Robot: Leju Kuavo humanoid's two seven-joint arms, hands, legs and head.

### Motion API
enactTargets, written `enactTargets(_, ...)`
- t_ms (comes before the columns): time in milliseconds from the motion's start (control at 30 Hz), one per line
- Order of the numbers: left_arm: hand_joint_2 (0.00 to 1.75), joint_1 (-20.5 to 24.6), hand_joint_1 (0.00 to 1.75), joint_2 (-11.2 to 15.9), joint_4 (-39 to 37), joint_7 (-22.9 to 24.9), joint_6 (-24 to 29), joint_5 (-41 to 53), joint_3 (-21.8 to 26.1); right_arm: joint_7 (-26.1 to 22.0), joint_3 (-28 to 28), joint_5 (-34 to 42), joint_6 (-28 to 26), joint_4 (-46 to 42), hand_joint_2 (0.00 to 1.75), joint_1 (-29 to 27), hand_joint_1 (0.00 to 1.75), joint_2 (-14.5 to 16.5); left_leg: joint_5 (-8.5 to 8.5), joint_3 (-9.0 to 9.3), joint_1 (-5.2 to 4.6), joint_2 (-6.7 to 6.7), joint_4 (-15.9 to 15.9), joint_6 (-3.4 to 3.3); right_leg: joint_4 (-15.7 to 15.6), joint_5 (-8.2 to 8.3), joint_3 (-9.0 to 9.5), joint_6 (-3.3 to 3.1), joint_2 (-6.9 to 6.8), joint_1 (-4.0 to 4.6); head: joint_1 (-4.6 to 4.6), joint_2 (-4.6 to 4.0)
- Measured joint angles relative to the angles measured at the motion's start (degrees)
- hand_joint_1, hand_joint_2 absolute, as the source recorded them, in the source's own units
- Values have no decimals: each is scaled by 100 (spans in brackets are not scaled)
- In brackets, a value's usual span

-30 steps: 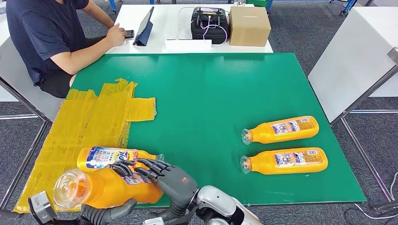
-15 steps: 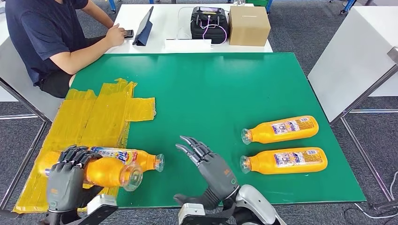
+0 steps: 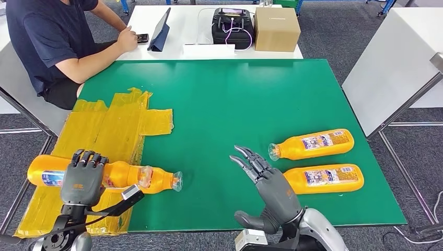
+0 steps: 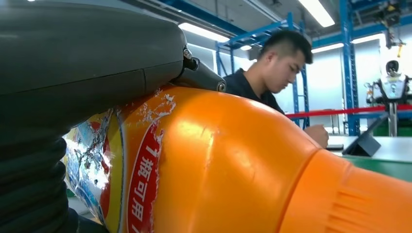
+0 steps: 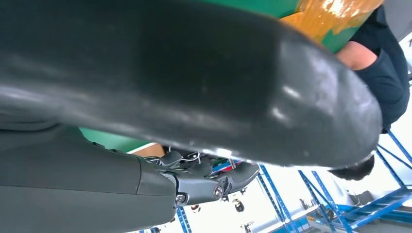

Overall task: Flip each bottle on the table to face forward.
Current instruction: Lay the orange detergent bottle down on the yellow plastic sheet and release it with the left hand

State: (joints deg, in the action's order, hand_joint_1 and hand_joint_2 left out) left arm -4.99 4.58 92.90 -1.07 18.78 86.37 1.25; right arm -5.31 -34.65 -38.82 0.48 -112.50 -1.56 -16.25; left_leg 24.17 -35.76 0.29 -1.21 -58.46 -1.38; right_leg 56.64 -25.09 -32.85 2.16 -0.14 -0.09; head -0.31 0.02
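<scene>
The left hand (image 3: 81, 179) gripped an orange plastic bottle (image 3: 47, 172) across its labelled middle at the near left of the table (image 3: 235, 94). It looked light, smooth and rigid, best held around the body. The right hand (image 3: 271, 191) hovered open and empty, near right. I counted four bottles: the held one, another below it (image 3: 156, 180), and two lying at the right (image 3: 313, 145) (image 3: 324, 178).

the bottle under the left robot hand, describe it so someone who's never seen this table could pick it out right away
Start at the green mat and go to its near left corner, where yellow tape covers the surface. One orange bottle lies there with another held above it; it is the upper bottle, with the left robot hand gripping over it. Unlike the two bottles on the right, it is held in the air above the tape.
</scene>
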Motion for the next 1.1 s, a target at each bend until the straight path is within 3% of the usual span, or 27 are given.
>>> enactTargets(233, 175, 941, 175, 122, -912, 267, -213, 88, -213, -20, 12, -225, -10, -115, 0, -59, 0, -144, 0, 1, -1, -9, 0, 0, 0, -2, 2, 1, -4, -1, 0, 0)
enactTargets(267, 175, 1084, 155, 125, -1039, 295, -249, 73, -243, -20, 10, -254, -10, -126, 0, -61, 0, -149, 0, 1, -1, -8, 0, -1, 0, -1, 2, 1, -4, -1, 0, 0)
enactTargets(367, 175, 1436, 24, 124, -1387, 354, -355, -26, -323, -12, -2, -321, -9, -137, 0, -54, 0, -151, -3, 1, 0, -1, 0, -1, 0, 2, 2, 0, -2, 0, 1, 0)
enactTargets(400, 175, 1525, 0, 123, -1481, 368, -377, -67, -348, -6, -9, -341, -8, -137, 0, -50, 0, -150, -4, 1, 0, 1, -1, 0, 0, 2, 1, 0, -2, 0, 0, 0)
enactTargets(633, 175, 1802, 0, 56, -1731, 372, -460, -411, -417, 64, -56, -463, -6, -137, 0, -35, 0, -140, -3, -5, -1, 1, -1, 1, 1, 1, -4, 1, 0, -1, 1, 0)
enactTargets(767, 0, 1814, 0, 33, -1729, 308, -485, -579, -420, 81, -59, -479, -6, -137, 0, -33, 0, -124, -2, -7, -1, 1, -1, 1, 0, 0, -6, 1, -1, -1, 0, 0)
enactTargets(1100, 0, 1814, 0, 26, -1628, 162, -716, -1112, -418, 119, -100, -529, 1, -137, 0, -10, 0, -97, -4, -6, 0, 0, -1, 1, 1, 1, -4, 0, -1, 0, 1, 0)
